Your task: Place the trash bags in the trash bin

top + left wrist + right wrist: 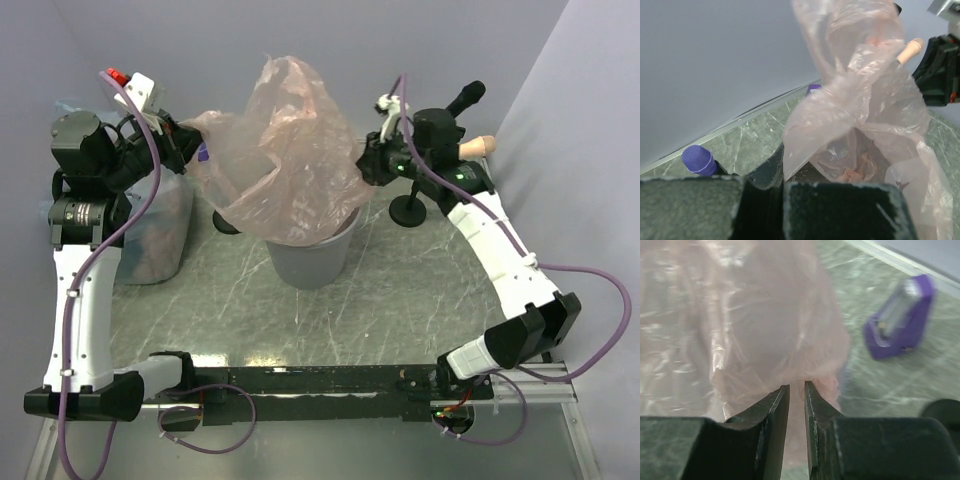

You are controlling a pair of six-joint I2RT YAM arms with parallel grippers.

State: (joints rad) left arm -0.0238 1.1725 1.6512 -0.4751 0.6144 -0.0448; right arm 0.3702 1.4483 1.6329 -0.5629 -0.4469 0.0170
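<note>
A pink translucent trash bag [285, 140] is spread wide and billows above the round grey trash bin [312, 262] at the table's middle; its lower part hangs into the bin's mouth. My left gripper [192, 143] is shut on the bag's left edge. In the left wrist view the film [855, 110] rises from between the closed fingers of the gripper [777, 176]. My right gripper [366, 165] is part shut beside the bag's right edge. In the right wrist view the bag [740, 325] sits beyond the empty narrow gap of the gripper [796, 388].
A clear container [160, 232] with pinkish contents stands at the left, under my left arm. A small purple box [900, 320] lies behind the bin. A black round-based stand [408, 208] is at the right. A purple-capped object [699, 160] and a wooden handle [910, 50] are nearby.
</note>
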